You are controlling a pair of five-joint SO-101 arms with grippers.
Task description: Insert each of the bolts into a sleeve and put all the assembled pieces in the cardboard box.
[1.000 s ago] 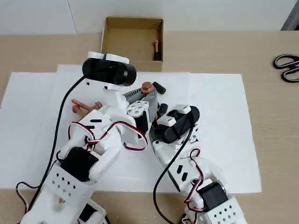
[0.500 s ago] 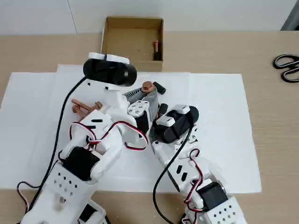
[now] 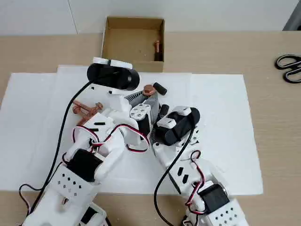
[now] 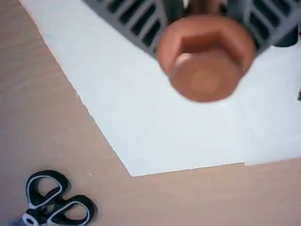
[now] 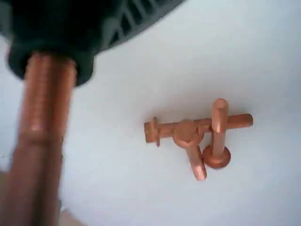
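Observation:
My left gripper (image 3: 148,95) is shut on a copper bolt (image 3: 149,89) above the middle of the white sheet; in the left wrist view its hex head (image 4: 204,56) sits between the grey fingers (image 4: 129,19). My right gripper (image 3: 162,113) is right beside it, shut on a black sleeve (image 5: 44,52). The bolt's shank (image 5: 40,141) meets that sleeve's end. Another black sleeve (image 3: 160,88) lies loose on the sheet just beyond the bolt. Three loose bolts (image 3: 87,109) lie crossed in a pile (image 5: 197,136) to the left. The cardboard box (image 3: 134,28) at the back holds one assembled piece (image 3: 157,49).
A white paper sheet (image 3: 221,108) covers the middle of the wooden table. Black-handled scissors (image 3: 289,68) lie at the far right edge, off the sheet, also seen in the left wrist view as scissors (image 4: 56,205). Both arm bodies crowd the front centre.
The left arm has shifted slightly to the right and toward the front, its wrist camera moving with it. The bolt stays held close to the right gripper's sleeve.

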